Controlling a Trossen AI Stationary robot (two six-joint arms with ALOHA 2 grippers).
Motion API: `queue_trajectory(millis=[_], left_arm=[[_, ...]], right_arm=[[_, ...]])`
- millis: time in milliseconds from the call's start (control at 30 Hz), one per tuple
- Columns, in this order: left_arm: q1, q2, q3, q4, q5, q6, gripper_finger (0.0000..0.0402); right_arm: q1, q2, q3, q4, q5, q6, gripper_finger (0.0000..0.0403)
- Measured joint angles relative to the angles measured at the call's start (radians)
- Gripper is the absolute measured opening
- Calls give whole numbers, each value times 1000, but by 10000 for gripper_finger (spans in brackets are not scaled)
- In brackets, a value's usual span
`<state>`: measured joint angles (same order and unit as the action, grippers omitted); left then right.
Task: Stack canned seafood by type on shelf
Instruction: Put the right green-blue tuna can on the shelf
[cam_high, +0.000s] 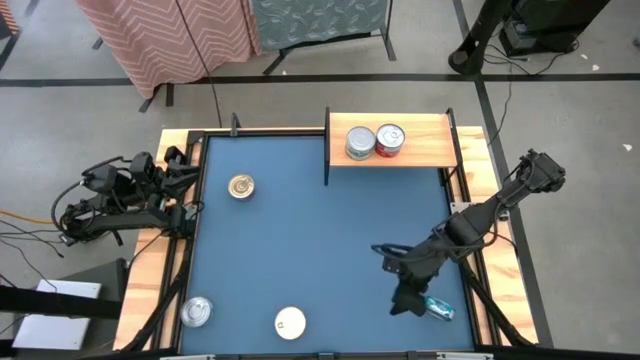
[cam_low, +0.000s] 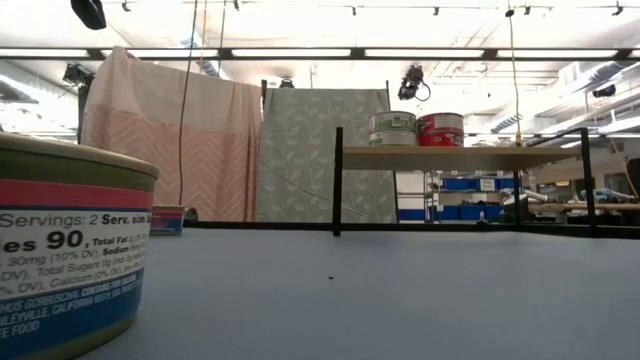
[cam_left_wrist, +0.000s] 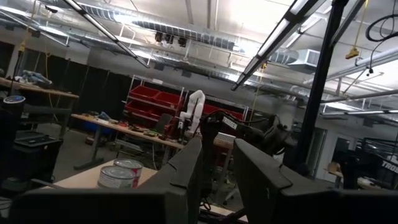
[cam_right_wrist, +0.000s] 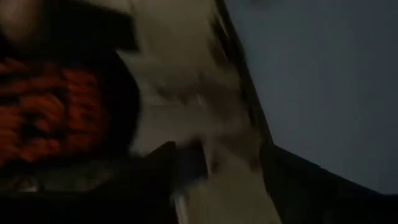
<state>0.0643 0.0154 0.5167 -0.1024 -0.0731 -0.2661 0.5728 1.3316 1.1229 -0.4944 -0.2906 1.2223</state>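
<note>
The shelf (cam_high: 420, 150) stands at the table's far right and carries two tins side by side, a silver-lidded one (cam_high: 360, 142) and a red one (cam_high: 390, 139). Both tins also show in the low view, the silver-lidded one (cam_low: 392, 128) and the red one (cam_low: 440, 129). A gold-lidded tin (cam_high: 240, 186) rests on the blue table at the far left. At the near edge rest a silver tin (cam_high: 197, 312) and a white-lidded tin (cam_high: 290, 322). A teal tin (cam_high: 438, 308) lies near the right near corner. I cannot tell if it and my right gripper (cam_high: 405, 298) touch. My left gripper (cam_left_wrist: 217, 177) is open, empty and off the table's left side.
The blue table (cam_high: 310, 250) has wooden side rails (cam_high: 150, 270). The shelf's dark uprights (cam_low: 337, 180) stand at its ends. One tin (cam_low: 70, 250) sits very close to the low camera. Cloth screens (cam_low: 320, 150) stand beyond the far edge.
</note>
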Motion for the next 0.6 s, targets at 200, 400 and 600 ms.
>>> queue_trajectory(millis=[200, 400, 600], left_arm=[[0, 0, 0, -2, 0, 1, 95], [0, 0, 0, -3, 0, 2, 95], [0, 0, 0, -4, 0, 6, 95]], right_arm=[[48, 8, -1, -281, -239, -5, 282], [114, 8, -1, -406, -218, 5, 261], [185, 8, -2, -453, -118, -11, 249]])
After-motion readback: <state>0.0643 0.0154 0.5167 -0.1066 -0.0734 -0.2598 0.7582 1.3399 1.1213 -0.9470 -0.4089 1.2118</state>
